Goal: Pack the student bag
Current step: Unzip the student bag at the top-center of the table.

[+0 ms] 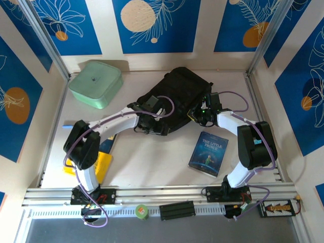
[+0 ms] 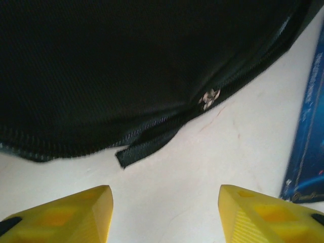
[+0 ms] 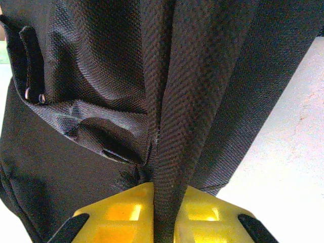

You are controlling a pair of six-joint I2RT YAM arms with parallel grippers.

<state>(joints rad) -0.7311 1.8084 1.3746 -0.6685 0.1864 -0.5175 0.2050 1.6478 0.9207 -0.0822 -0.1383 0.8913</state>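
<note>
The student bag (image 1: 177,91) is a black fabric backpack lying at the middle back of the table. My left gripper (image 1: 147,124) sits at its near left edge. In the left wrist view the left gripper (image 2: 164,202) is open, its yellow fingers wide apart over bare table, with the bag (image 2: 126,66), a loose strap end (image 2: 147,149) and a zipper pull (image 2: 208,97) just ahead. My right gripper (image 1: 198,114) is at the bag's right side. In the right wrist view the right gripper (image 3: 164,202) is shut on a black bag strap (image 3: 177,126) that runs up over the bag (image 3: 76,101).
A blue book (image 1: 208,153) lies flat near the right arm, its edge visible as the book (image 2: 306,147) in the left wrist view. A mint-green lidded box (image 1: 96,83) stands at the back left. Yellow items (image 1: 103,164) lie under the left arm. A tape roll (image 1: 142,211) rests on the front rail.
</note>
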